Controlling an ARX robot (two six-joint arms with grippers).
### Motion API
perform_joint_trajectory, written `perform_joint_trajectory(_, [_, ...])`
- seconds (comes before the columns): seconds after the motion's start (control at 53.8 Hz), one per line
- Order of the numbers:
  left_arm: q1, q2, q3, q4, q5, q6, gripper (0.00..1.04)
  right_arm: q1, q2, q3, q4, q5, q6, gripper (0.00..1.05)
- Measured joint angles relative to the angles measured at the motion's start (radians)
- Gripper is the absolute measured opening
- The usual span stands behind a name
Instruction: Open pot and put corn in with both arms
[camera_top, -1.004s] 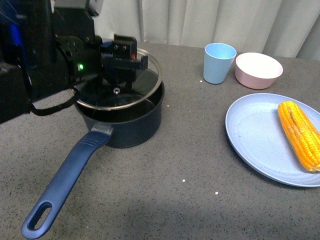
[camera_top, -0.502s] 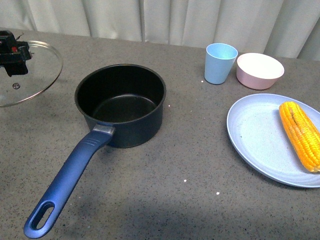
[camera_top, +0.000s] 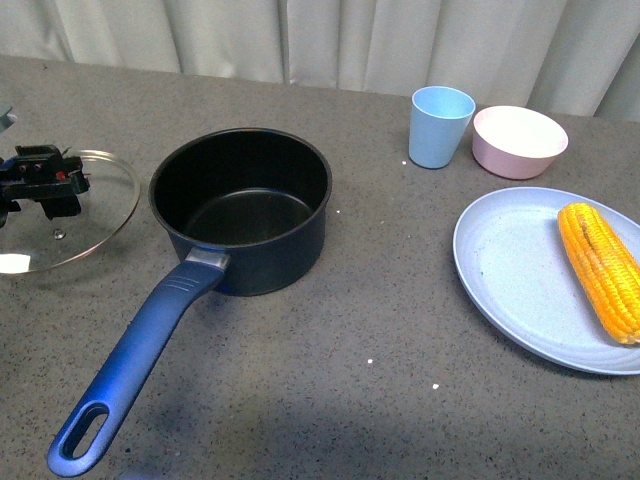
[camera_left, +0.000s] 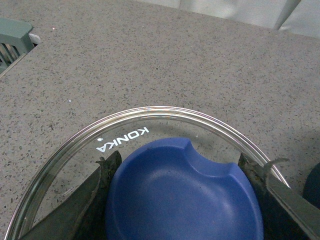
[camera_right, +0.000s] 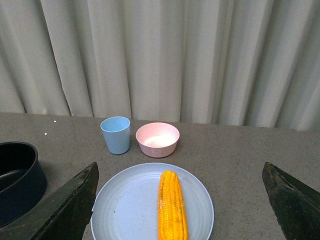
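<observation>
the grey table (camera_top: 330, 380) carries everything. the pale blue plate (camera_top: 500, 290) sits on the right, with the corn (camera_top: 598, 268) lying loose along its outer side, easy to reach from above. the pot (camera_top: 275, 250) stands open and empty at centre-left, handle toward the robot. its glass lid (camera_top: 95, 215) is held just left of the pot, clearing the mouth; whether it touches the table is unclear. the left gripper (camera_top: 42, 182) is clamped on the lid's blue knob (camera_left: 182, 195). the right gripper (camera_right: 179, 170) hangs near the plate, jaws spread wide, empty.
</observation>
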Motion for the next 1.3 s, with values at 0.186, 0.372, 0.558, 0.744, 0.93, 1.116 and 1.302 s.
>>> perform_joint_trajectory(0.186, [-0.01, 0.037, 0.033, -0.015, -0.032, -0.032, 0.62, 0.0, 0.0, 0.0, 0.0, 0.0, 0.0, 0.96])
perform_joint_trajectory(0.372, [-0.02, 0.083, 0.052, -0.005, -0.048, -0.056, 0.62, 0.0, 0.0, 0.0, 0.0, 0.0, 0.0, 0.96])
perform_joint_trajectory(0.558, [-0.037, 0.126, 0.074, 0.003, -0.073, -0.033, 0.62, 0.0, 0.0, 0.0, 0.0, 0.0, 0.0, 0.96])
perform_joint_trajectory(0.744, [-0.037, 0.137, 0.085, 0.003, -0.076, -0.019, 0.62, 0.0, 0.0, 0.0, 0.0, 0.0, 0.0, 0.96])
perform_joint_trajectory(0.93, [-0.038, 0.136, 0.086, 0.002, -0.087, -0.013, 0.68, 0.0, 0.0, 0.0, 0.0, 0.0, 0.0, 0.96])
perform_joint_trajectory(1.116, [-0.038, 0.028, 0.054, -0.024, -0.133, 0.002, 1.0, 0.0, 0.0, 0.0, 0.0, 0.0, 0.0, 0.96])
perform_joint_trajectory(1.302, [-0.009, -0.306, -0.119, -0.113, -0.175, 0.015, 0.98, 0.0, 0.0, 0.0, 0.0, 0.0, 0.0, 0.96])
